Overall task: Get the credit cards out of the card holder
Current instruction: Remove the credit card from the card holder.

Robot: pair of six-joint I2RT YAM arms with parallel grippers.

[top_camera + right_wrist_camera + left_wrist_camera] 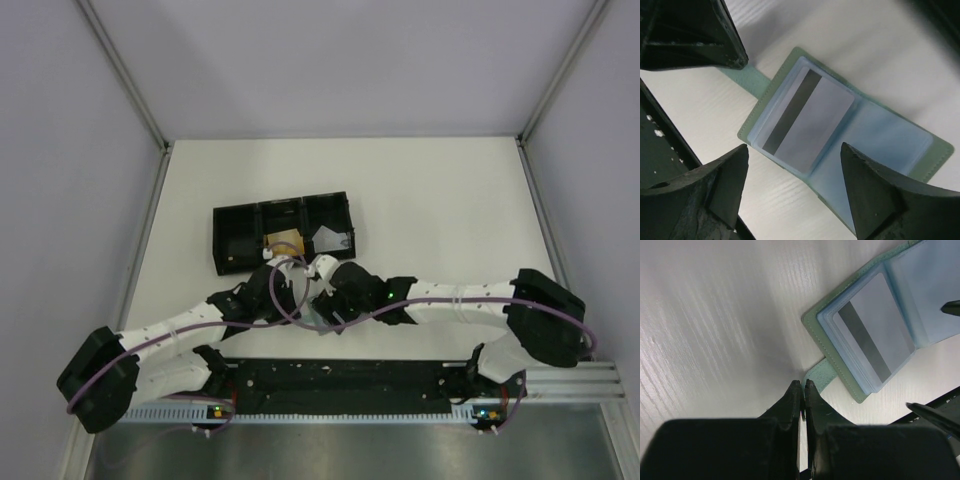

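On the white tabletop (pixel 890 40), the card holder (pixel 880 140) lies open beneath the right tool (pixel 794 150).

Left end effector (pixel 803 390) pinched closed; right end effector (pixel 794 150) spread wide.

matt leathery card holder (pixel 875 140), wood-grained table (pixel 715 315)

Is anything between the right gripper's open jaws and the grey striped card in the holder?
Only the sleeve: the grey card sits in a clear pocket of the open card holder, directly below the right gripper. The left gripper, shut, is off at the tab.
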